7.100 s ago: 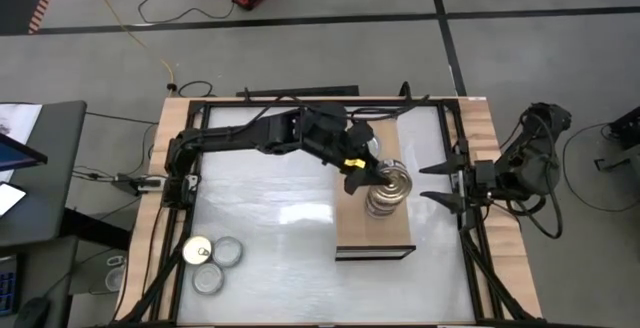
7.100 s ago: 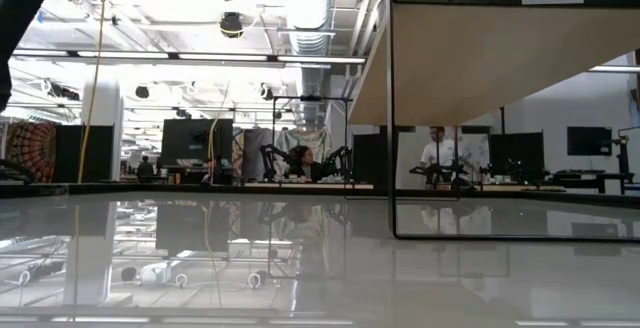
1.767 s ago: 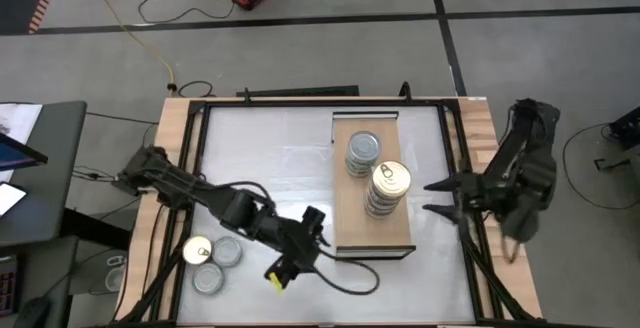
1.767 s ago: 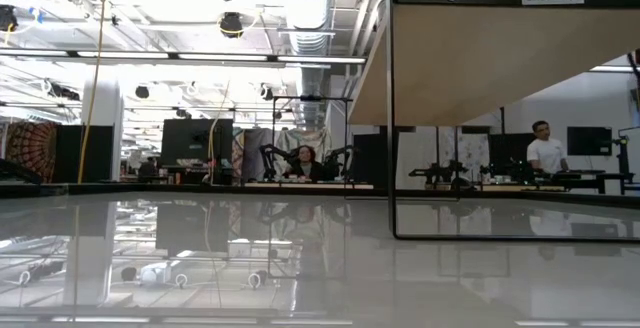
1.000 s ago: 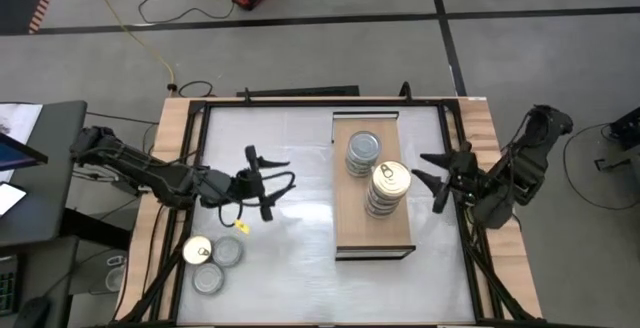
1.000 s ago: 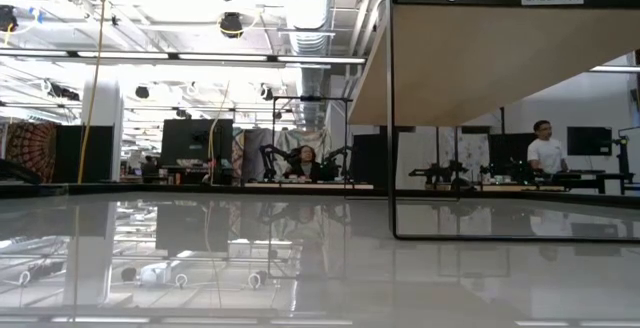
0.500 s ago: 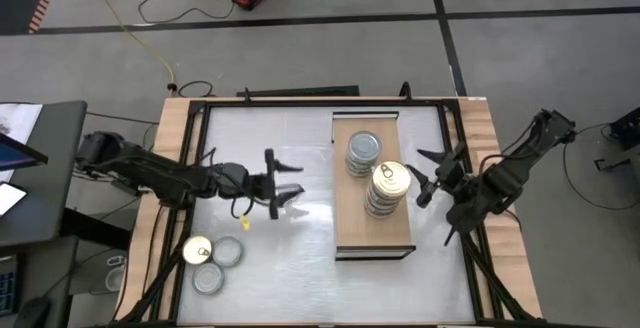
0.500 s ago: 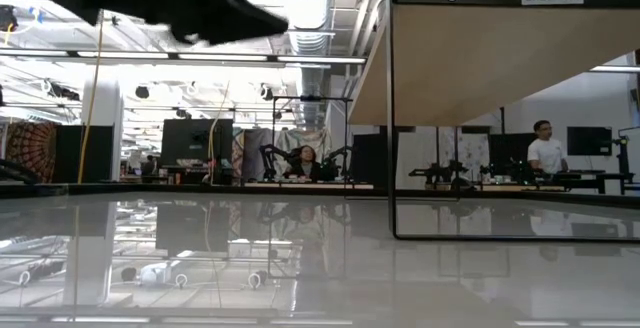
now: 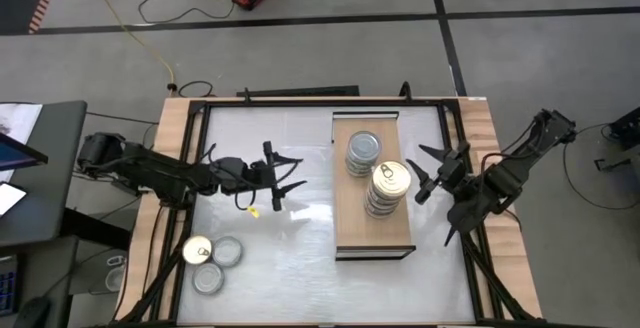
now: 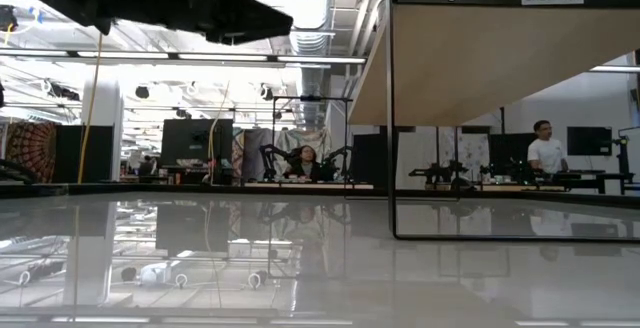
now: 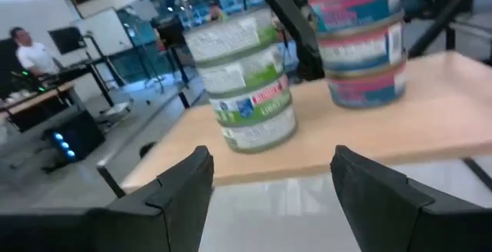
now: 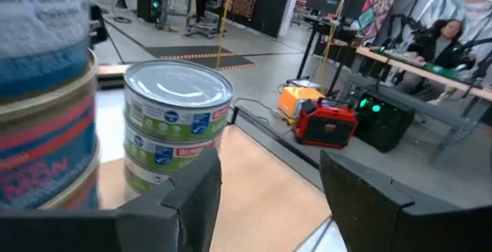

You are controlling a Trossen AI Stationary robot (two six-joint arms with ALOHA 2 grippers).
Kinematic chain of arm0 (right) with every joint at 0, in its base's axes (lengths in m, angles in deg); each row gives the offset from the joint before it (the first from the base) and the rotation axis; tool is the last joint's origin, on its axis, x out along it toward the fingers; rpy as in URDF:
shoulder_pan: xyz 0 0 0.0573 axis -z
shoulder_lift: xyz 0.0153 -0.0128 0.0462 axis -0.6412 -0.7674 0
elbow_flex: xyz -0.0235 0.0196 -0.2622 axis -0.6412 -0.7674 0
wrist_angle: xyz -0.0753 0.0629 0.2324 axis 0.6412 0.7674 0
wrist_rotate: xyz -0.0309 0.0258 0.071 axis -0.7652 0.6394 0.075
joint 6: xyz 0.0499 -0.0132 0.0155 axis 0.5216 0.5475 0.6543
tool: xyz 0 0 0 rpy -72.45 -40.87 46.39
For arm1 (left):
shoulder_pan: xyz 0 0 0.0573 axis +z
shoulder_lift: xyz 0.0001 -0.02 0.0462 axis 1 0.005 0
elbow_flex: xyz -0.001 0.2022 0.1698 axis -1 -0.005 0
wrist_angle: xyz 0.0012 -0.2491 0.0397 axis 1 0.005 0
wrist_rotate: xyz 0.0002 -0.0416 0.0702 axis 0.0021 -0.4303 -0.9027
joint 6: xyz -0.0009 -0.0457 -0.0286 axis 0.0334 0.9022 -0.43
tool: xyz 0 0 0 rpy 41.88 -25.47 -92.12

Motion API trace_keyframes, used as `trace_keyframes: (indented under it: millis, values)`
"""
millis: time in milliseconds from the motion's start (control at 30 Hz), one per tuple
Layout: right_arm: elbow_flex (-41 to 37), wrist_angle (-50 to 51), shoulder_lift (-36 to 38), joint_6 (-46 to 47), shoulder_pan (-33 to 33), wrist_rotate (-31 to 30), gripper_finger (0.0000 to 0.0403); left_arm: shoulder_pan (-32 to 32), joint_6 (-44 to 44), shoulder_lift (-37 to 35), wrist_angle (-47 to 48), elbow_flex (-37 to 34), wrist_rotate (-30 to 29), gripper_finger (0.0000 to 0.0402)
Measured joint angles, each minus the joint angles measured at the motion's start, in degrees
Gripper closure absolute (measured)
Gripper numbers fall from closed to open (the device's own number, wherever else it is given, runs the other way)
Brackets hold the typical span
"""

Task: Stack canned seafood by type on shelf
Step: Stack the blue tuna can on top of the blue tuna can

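Standing on the shelf [image 9: 346, 230], toward the table's right half, are two stacks of tins: a silver-lidded stack [image 9: 362, 153] with green labels nearer the far end, and a taller gold-lidded stack [image 9: 387, 188] with pink and blue labels just beside it. The shelf's near end is bare wood up to its dark front edge. Three more tins [image 9: 212, 261] lie close together at the table's near left corner, one gold-lidded and two silver.

Between that group and the shelf, the white tabletop [image 9: 300, 268] is open. The left gripper [image 9: 283, 176] hangs above this stretch, left of the shelf, fingers spread and holding nothing. The right gripper [image 9: 432, 171] sits at the table's right edge beside the gold-lidded stack, jaws parted and empty; the gap between it and that stack is narrow.

From the table-level camera, the shelf shows only as a frame and board cut off at the top edge, and the tins on it are barely visible. The right wrist camera crops the taller stack at its frame edge. How many tins each stack holds is hard to count from above.
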Motion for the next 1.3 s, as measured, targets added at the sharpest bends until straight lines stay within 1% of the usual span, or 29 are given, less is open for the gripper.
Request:
trace_keyframes:
  millis: [133,233,333,500,667,767,800,833,867,967,1033,1133,1200,1300]
  values:
    - [0.35,-1.12,-0.01,-1.76,-0.83,0.88,0.0157,-0.11,2.83,-1.75,-0.84,2.25,0.29,0.015]
    - [0.43,-3.02,0.03,-1.01,-2.07,3.01,0.0157,-0.44,8.35,-4.02,3.89,4.16,2.7,0.015]
    - [0.44,-5.14,-0.01,-1.12,-3.21,7.68,0.0157,-1.19,11.27,-5.06,9.72,5.05,7.17,0.015]
    - [0.44,-9.56,-0.18,0.16,-4.67,16.31,0.0157,-3.01,17.44,-5.6,9.43,5.54,14.7,0.015]
    - [0.44,-12.14,-1.23,1.45,-6.86,24.09,0.0157,-6.06,26.63,-5.64,13.5,5.51,23.77,0.015]
    - [0.44,-12.39,-1.77,0.75,-8.31,25.41,0.0157,-8.12,32.01,-6.86,21.12,6.36,29.14,0.015]
    - [0.44,-12.32,-1.88,0.22,-8.91,25.48,0.0157,-8.94,33.89,-7.21,24.96,7.67,29.45,0.015]
    - [0.44,-12.31,-1.95,0.01,-9.45,25.46,0.0157,-10.06,35.21,-7.56,30.31,9.26,28.33,0.015]
    - [0.44,-12.29,-1.96,-0.29,-9.86,25.43,0.0157,-11.44,35.81,-7.93,37.35,11.29,26.0,0.015]
    - [0.44,-12.29,-1.22,-1.69,-10.9,25.28,0.0157,-16.45,35.97,-7.59,59.88,18.75,15.49,0.015]
    - [0.44,-12.2,-0.56,-1.83,-11.77,25.19,0.0157,-19.67,36.76,-6.37,71.2,23.54,11.04,0.015]
    - [0.44,-12.18,0.15,-1.91,-12.52,25.12,0.0157,-24.28,40.79,-5.16,82.57,28.74,8.5,0.015]
    - [0.44,-12.15,0.36,-1.98,-12.53,25.11,0.0157,-26.47,44.39,-4.67,86.13,30.43,8.71,0.015]
    - [0.44,-12.13,0.42,-2.04,-12.46,25.07,0.0157,-29.21,51.07,-4.14,89.71,30.58,10.06,0.015]
